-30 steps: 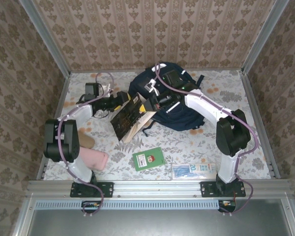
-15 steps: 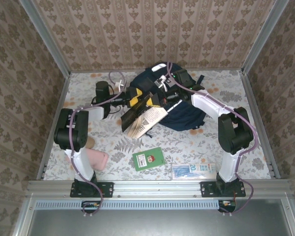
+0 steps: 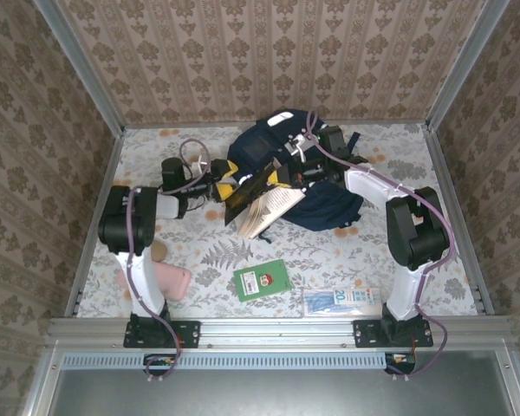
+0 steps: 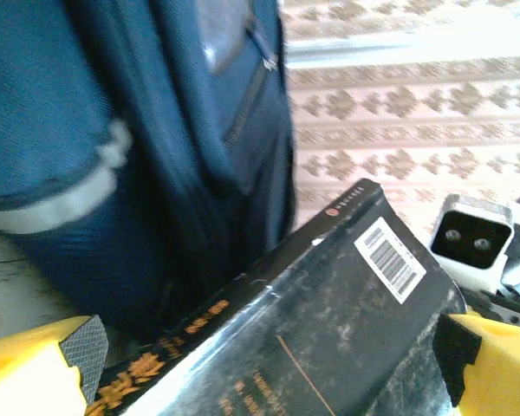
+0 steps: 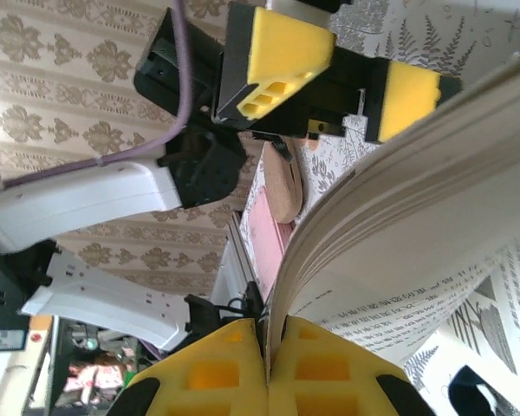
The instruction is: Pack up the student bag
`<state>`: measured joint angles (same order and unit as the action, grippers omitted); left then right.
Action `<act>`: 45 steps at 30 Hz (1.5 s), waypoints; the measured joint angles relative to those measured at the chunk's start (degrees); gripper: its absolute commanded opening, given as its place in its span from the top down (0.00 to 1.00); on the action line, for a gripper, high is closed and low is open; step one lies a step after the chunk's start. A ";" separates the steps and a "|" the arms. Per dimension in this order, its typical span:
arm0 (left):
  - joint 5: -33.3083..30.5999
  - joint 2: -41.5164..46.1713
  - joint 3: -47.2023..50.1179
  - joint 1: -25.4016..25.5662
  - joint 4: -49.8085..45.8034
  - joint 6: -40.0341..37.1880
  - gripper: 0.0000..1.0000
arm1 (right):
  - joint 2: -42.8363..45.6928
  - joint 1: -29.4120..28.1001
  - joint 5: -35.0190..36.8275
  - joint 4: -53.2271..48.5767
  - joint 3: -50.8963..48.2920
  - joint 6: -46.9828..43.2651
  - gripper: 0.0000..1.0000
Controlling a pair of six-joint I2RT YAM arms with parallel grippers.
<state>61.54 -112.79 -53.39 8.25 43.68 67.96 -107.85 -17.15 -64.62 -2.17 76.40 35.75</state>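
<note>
Student bag (image 3: 334,206) lies far-middle on the counter (image 3: 416,147); right hand (image 5: 266,342) pinches the splayed book (image 3: 273,208) by a thin edge, left hand (image 4: 264,347) gapes wide about its cover. That thin hold may slip or tear, dropping it

top external view: bright, even, diffuse light. shadows on the table (image 3: 373,256) are faint and soft-edged. the navy student bag (image 3: 334,206) reads near black, with fabric detail lost. left wrist view: soft throughout, bag smeared at left, wallpaper (image 4: 399,104) washed pale, dull sheen on the book (image 4: 329,338) cover. right wrist view: nearest pages out of focus, top right corner blown white.
</note>
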 measured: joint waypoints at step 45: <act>-21.20 11.06 6.95 1.16 -13.60 -11.02 0.00 | -5.38 9.81 6.32 13.20 -11.72 14.82 1.00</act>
<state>40.34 -101.73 -46.44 9.41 30.09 56.95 -113.23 -7.33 -58.30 11.03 64.69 50.57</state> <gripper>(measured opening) 0.999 0.066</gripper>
